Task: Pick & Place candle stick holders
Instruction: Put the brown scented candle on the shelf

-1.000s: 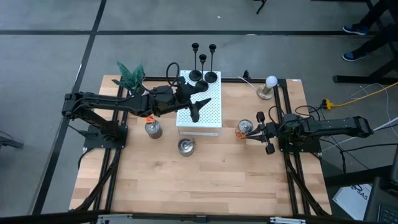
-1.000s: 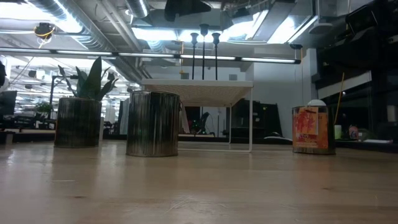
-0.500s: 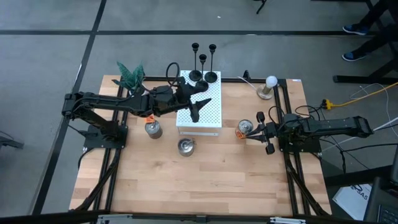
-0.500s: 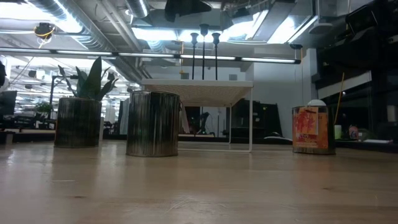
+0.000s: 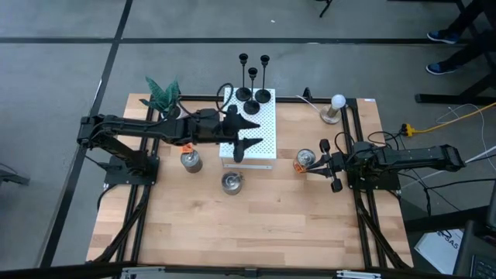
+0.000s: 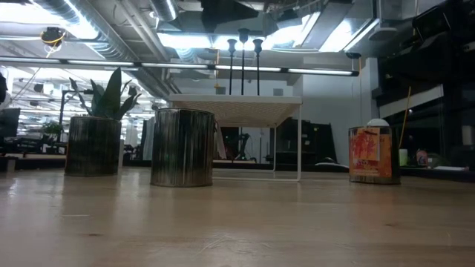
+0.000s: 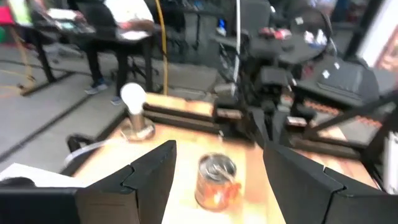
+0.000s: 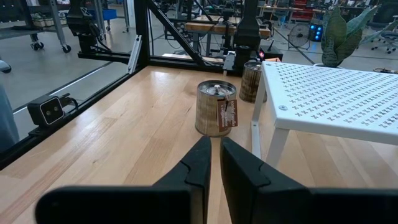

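Three slim black candle stick holders (image 5: 253, 104) stand upright on their round bases at the far end of a white perforated stand (image 5: 262, 146). Their stems also show in the low view (image 6: 243, 63). My left gripper (image 5: 248, 141) hovers open and empty over the stand, a little on the near side of the holders. Its wrist view (image 7: 217, 158) looks past them toward the table's right side. My right gripper (image 5: 318, 163) rests shut at the table's right, pointing at an orange-labelled tin (image 5: 304, 161).
Two silver tins (image 5: 191, 161) (image 5: 231, 182) stand near the stand's near left corner. A potted plant (image 5: 163, 93) is at the far left. A white bulb on a metal base (image 5: 335, 105) is at the far right. The table's near half is bare wood.
My left gripper has swung a little toward the table's near edge above the white stand, away from the candle stick holders, and has turned slightly. The holders have kept their places.
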Motion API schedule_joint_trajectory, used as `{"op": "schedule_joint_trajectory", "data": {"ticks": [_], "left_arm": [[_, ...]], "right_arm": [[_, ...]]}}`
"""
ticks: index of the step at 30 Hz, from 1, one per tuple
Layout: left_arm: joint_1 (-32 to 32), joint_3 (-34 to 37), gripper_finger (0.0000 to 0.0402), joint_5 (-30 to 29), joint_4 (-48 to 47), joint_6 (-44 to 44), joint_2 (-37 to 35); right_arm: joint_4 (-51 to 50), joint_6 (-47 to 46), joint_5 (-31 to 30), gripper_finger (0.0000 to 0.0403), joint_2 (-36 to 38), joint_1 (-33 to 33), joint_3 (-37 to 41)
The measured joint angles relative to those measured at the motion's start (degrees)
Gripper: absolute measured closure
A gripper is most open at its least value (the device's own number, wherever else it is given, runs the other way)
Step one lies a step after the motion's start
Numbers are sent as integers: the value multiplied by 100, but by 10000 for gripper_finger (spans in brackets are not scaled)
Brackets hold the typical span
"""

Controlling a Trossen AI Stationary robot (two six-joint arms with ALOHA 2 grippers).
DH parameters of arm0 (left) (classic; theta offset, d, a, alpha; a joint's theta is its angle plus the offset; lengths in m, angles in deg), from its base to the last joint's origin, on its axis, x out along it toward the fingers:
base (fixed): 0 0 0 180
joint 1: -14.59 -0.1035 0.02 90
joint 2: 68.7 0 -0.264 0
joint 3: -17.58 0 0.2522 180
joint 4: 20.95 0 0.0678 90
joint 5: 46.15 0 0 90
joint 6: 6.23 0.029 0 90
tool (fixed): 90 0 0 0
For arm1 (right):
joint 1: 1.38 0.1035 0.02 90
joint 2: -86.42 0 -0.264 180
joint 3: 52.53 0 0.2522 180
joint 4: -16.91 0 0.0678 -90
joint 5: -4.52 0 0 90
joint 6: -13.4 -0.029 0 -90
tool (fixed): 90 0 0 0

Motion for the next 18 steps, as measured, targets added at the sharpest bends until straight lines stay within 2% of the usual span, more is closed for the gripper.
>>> {"op": "schedule_joint_trajectory", "data": {"ticks": [4,9,18], "left_arm": [[36,0,162,497,-395,1,0],[109,0,162,724,-999,81,0],[171,-2,162,1482,-2114,494,-71]], "right_arm": [[0,0,-2,363,-1,-1,0],[0,0,0,363,1,0,0],[-2,0,0,363,1,-2,0]]}}
